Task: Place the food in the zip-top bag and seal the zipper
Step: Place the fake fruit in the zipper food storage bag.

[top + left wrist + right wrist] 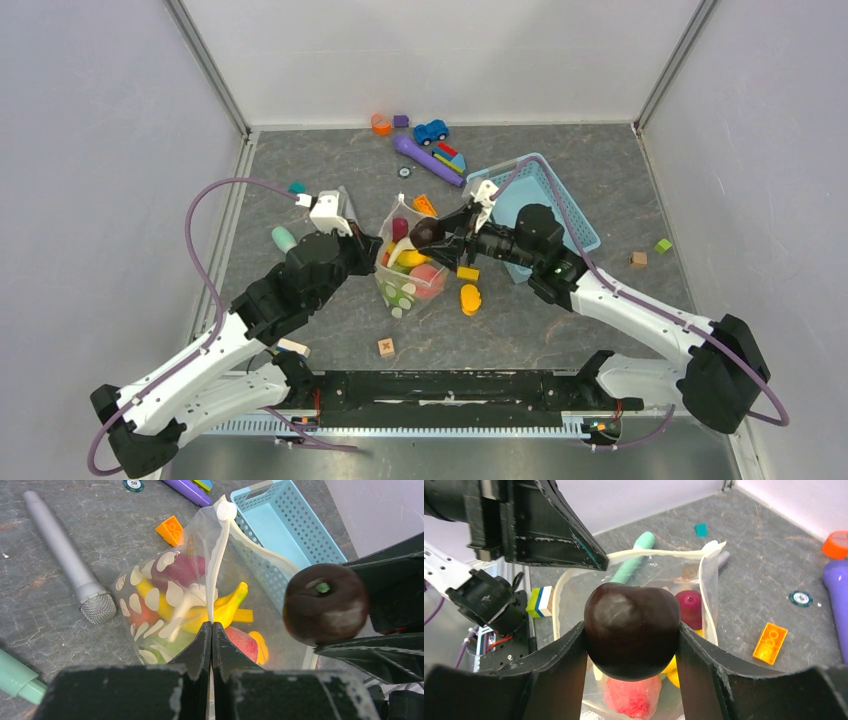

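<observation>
Over open bag (674,553) rim, dark fruit (631,625) in right pincer (631,632)

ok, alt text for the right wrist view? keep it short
The right hand grips a dark purple toy fruit above the open mouth of the clear zip-top bag, which holds a pink-red piece and other toy food. The left hand, at top left, meets the bag's rim.

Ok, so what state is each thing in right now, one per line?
Clear polka-dot zip-top bag, mouth open, partly filled with toy food.
Whitish zipper strip, unsealed.
Left end effector, shut on the bag's rim.
Right end effector, gripping dark purple toy fruit over the bag's mouth.
</observation>
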Tool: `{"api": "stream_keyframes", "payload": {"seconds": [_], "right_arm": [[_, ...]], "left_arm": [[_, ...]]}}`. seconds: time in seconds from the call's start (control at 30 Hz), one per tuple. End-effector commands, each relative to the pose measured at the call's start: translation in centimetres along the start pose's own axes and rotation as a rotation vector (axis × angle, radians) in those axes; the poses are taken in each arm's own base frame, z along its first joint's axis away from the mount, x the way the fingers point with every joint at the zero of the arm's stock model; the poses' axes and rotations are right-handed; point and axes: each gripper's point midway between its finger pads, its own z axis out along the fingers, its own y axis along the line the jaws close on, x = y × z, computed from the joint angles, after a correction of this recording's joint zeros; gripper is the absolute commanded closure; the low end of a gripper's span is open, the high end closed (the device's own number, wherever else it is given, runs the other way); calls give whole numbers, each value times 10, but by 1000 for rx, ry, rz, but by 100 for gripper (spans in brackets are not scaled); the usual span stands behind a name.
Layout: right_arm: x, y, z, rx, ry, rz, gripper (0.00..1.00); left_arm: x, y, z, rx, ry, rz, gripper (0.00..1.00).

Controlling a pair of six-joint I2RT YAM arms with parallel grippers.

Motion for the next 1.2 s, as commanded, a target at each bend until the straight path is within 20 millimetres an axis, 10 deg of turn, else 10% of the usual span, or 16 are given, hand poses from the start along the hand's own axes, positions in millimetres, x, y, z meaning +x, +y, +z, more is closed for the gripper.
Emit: {"api": "stream_keyframes", "payload": {"seconds": [0.0, 0.37, 0.63, 0.93, 1.17], "right_arm": [[-10, -4, 12, 63, 11, -43, 42], [9, 2, 34, 232, 121, -97, 30], [4, -4, 35, 347, 126, -121, 2], [-26, 5, 5, 349, 45, -88, 2], [-9, -27, -28, 578, 77, -21, 2]], "left_arm": [[-8, -4, -3, 23, -38, -10, 98], [-9, -2, -4, 18, -47, -16, 98], [-10, 0, -5, 13, -54, -19, 98], [-12, 2, -7, 7, -65, -24, 98], [-11, -2, -7, 25, -58, -30, 98]]}}
